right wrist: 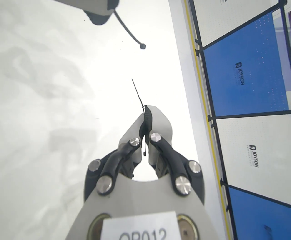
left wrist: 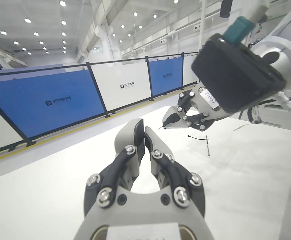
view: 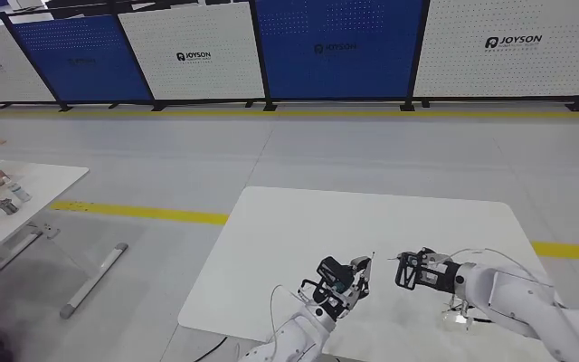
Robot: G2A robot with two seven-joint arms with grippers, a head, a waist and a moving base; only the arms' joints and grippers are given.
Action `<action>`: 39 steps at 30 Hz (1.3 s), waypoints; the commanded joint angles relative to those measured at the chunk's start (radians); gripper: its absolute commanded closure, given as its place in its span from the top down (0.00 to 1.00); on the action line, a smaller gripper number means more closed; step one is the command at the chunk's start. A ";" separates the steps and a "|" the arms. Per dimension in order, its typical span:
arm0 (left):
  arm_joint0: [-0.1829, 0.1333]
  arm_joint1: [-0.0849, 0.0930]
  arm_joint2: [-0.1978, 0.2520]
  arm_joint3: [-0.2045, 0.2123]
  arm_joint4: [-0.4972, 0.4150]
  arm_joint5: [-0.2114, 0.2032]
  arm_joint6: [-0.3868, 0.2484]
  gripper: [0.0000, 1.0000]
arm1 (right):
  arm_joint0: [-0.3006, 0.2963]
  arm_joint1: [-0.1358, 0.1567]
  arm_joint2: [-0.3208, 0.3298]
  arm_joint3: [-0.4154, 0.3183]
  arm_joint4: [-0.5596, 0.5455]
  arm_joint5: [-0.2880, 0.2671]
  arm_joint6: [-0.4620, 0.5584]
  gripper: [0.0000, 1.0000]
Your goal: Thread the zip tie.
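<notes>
My right gripper is shut on a thin black zip tie, whose pointed tail sticks out past the fingertips. A short way ahead, my left gripper holds a black zip tie with its square head poking out toward that tail. A small gap separates tail and head. I cannot tell whether both ends belong to one tie. In the left wrist view my left gripper is shut, and the right gripper hovers beyond it with the tail tip showing. From above, the left gripper and right gripper face each other.
Both grippers hang over the near part of a white table. Two thin black strips lie on the tabletop under the right gripper. Blue and white fence panels stand far behind, across open floor.
</notes>
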 commanded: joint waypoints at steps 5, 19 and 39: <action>0.000 0.000 0.000 0.000 -0.001 -0.001 -0.001 0.00 | -0.001 0.000 0.000 0.000 -0.003 0.000 -0.001 0.00; 0.017 0.010 0.012 -0.005 0.078 -0.014 0.040 0.00 | -0.007 -0.010 -0.014 0.013 0.069 0.000 0.010 0.00; -0.073 0.047 0.131 0.080 0.128 0.148 0.125 0.00 | -0.032 -0.013 -0.008 0.021 0.128 0.000 -0.015 0.00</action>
